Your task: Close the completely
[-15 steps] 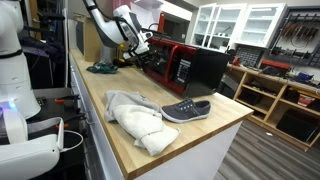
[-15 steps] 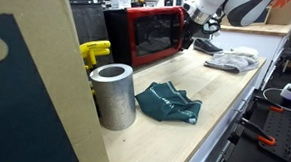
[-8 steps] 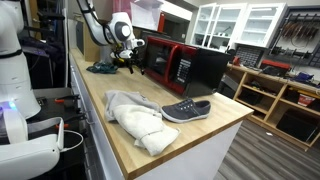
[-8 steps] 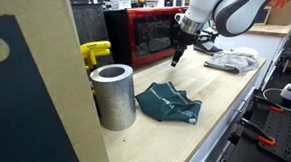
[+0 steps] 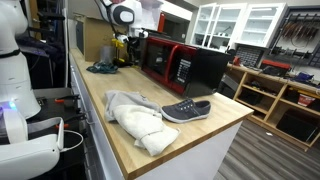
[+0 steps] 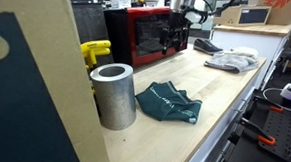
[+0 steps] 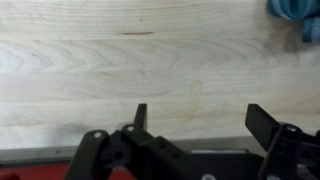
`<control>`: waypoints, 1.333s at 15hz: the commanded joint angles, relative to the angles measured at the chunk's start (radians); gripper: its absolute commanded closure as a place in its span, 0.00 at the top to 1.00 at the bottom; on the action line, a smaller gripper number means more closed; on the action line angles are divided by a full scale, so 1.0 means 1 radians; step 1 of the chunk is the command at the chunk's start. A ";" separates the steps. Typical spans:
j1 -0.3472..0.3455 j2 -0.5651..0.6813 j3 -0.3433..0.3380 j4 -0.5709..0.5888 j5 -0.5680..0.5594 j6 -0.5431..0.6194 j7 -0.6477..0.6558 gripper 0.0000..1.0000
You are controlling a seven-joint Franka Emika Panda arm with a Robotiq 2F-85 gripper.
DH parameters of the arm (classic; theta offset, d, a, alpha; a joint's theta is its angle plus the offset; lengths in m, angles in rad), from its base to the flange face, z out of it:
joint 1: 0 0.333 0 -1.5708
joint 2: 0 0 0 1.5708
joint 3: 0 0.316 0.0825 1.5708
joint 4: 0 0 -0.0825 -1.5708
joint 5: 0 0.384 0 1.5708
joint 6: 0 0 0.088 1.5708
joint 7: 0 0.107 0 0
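Observation:
A red and black microwave stands on the wooden counter; it also shows in an exterior view. Its red door looks flat against the body, though I cannot tell if it is fully latched. My gripper hangs just in front of the door's far end, also seen in an exterior view. In the wrist view the gripper is open and empty, pointing down over bare counter wood.
A teal cloth lies near a metal cylinder and a yellow object. A white cloth and a grey shoe lie toward the counter's other end. The teal cloth shows in the wrist view.
The arm has swung along the microwave front toward the far end of the door and now stands more upright. The gripper stays open and empty.

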 commanded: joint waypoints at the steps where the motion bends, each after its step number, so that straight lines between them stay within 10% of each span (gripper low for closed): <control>1: 0.106 -0.128 -0.165 0.115 0.070 -0.274 0.057 1.00; 9: 0.151 -0.253 -0.289 0.380 0.037 -0.721 0.226 1.00; 20: 0.189 -0.291 -0.273 0.351 -0.155 -0.785 0.176 1.00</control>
